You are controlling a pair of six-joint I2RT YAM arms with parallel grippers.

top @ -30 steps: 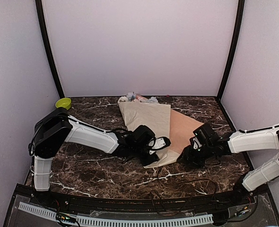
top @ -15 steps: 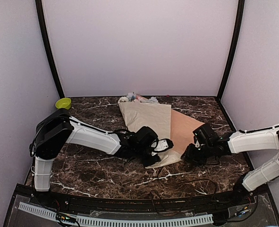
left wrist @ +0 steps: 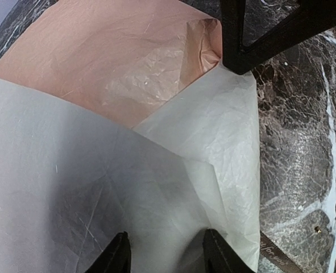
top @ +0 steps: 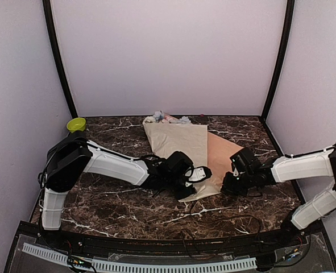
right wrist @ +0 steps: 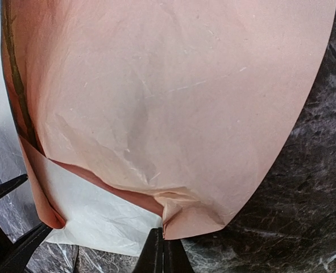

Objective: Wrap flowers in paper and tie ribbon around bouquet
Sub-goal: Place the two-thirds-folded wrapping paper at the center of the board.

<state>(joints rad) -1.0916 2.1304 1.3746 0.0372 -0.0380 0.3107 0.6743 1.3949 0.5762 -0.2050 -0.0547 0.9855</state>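
The paper (top: 178,142) lies mid-table, its beige flap folded over the flowers, whose heads (top: 165,118) stick out at the far end. Its peach face (top: 222,154) shows on the right. My left gripper (left wrist: 166,253) is open, its fingertips (left wrist: 117,255) apart and low over the beige flap near the paper's narrow near end (top: 199,190). My right gripper (right wrist: 163,250) is shut on the peach paper's near corner (right wrist: 193,219), which is crumpled at the pinch. A brown lettered strip, the ribbon (left wrist: 277,256), peeks out beside the beige corner.
A green bowl (top: 76,123) stands at the back left of the dark marble table (top: 99,205). The two grippers are close together at the paper's near end, the right one's fingers (left wrist: 253,34) showing in the left wrist view. Black cables trail near the front edge.
My right gripper has shut on the peach corner and edged slightly left. The left arm has crept a little to the right over the beige flap.
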